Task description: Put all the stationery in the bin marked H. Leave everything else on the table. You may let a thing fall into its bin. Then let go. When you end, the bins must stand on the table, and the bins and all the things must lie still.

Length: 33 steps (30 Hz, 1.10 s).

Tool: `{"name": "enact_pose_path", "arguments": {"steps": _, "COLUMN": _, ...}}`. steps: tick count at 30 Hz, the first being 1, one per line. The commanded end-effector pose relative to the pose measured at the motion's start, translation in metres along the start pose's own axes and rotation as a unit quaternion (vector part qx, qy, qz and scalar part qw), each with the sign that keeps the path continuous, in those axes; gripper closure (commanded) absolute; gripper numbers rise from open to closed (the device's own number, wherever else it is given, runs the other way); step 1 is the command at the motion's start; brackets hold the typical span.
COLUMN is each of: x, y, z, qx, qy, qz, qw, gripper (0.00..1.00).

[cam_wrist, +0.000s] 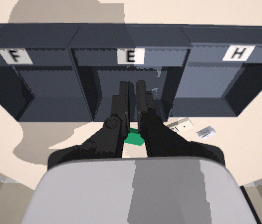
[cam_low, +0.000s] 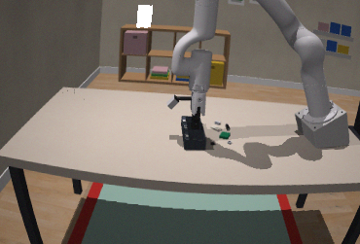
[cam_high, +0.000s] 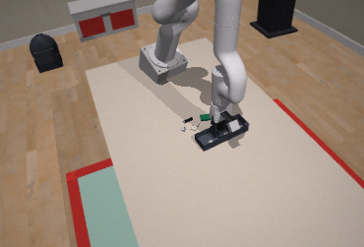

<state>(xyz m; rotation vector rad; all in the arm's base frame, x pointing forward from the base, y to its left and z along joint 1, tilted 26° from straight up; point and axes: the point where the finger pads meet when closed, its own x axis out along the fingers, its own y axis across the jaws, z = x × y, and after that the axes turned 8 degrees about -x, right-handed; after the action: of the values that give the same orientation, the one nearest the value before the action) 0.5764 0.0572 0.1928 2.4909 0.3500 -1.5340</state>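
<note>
Nearly pressed together, with only a thin slit between them and nothing visibly pinched, the dark fingers of the gripper (cam_wrist: 133, 95) reached down toward the middle compartment of a dark three-part bin (cam_wrist: 57, 37), the one labelled E (cam_wrist: 130, 56). That compartment sat between one marked F (cam_wrist: 14, 56) and one marked H (cam_wrist: 237, 53). Behind the fingers, on the near side of the bin, a small green item (cam_wrist: 134, 136) lay flat on the desk (cam_high: 236, 195), with a pale rectangular piece (cam_wrist: 180, 124) and a small striped tag (cam_wrist: 207, 132) just beside it toward the H side. Seen from above, a little black item (cam_high: 187, 119) and some small white bits (cam_high: 183, 128) lay near the bin as well. The white arm (cam_low: 302, 47) arched over from its grey base (cam_low: 338, 141) at the desk's far end. What each small thing was could not be made out.
</note>
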Motion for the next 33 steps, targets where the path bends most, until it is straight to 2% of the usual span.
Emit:
{"name": "enact_pose_path", "arguments": {"steps": 1, "x": -0.003, "y": 0.0, "z": -0.001, "qx": 0.0, "qy": -0.004, "qz": -0.001, "qw": 1.0, "gripper": 0.93}}
{"name": "enact_pose_path", "arguments": {"steps": 5, "x": -0.008, "y": 0.0, "z": -0.001, "qx": 0.0, "qy": -0.004, "qz": -0.001, "qw": 1.0, "gripper": 0.93}}
{"name": "enact_pose_path", "arguments": {"steps": 13, "x": -0.04, "y": 0.0, "z": -0.001, "qx": 0.0, "qy": -0.004, "qz": -0.001, "qw": 1.0, "gripper": 0.93}}
{"name": "enact_pose_path", "arguments": {"steps": 17, "x": -0.04, "y": 0.0, "z": -0.001, "qx": 0.0, "qy": -0.004, "qz": -0.001, "qw": 1.0, "gripper": 0.93}}
{"name": "enact_pose_path", "arguments": {"steps": 33, "x": -0.04, "y": -0.073, "z": -0.017, "qx": 0.0, "qy": -0.004, "qz": -0.001, "qw": 1.0, "gripper": 0.93}}
